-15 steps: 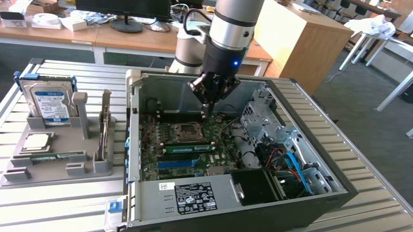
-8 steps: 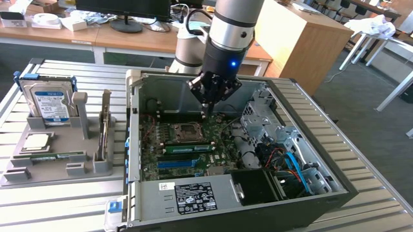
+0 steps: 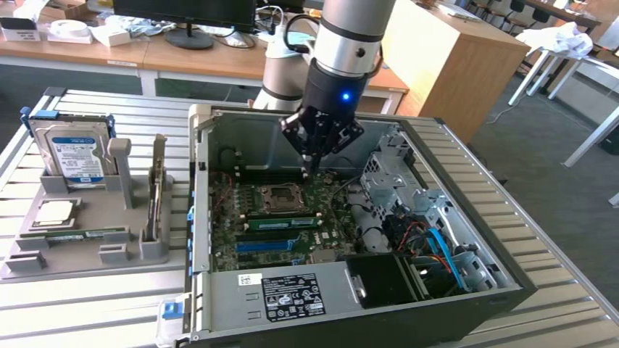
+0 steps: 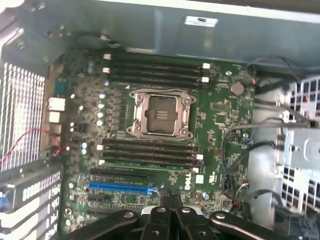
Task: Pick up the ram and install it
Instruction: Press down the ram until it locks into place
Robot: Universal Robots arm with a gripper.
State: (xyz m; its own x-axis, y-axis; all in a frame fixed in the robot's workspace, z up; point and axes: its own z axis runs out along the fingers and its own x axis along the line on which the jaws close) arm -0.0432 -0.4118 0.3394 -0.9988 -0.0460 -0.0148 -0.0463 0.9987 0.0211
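Pincer [image 3: 307, 172] shut, seemingly empty, above motherboard [image 3: 290, 217], ram [image 3: 158, 185] in holder

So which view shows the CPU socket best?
The wrist view: it looks straight down on the CPU socket, with its metal frame plain to see. The exterior view shows it smaller and at a slant, close by the shut gripper.

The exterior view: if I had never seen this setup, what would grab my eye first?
Probably the silver and black robot arm reaching down into the open computer case, its shut gripper hanging just above the green motherboard. Next, on the exterior view's left, a grey holder carries a blue-labelled hard drive standing upright and a green ram stick set on edge.
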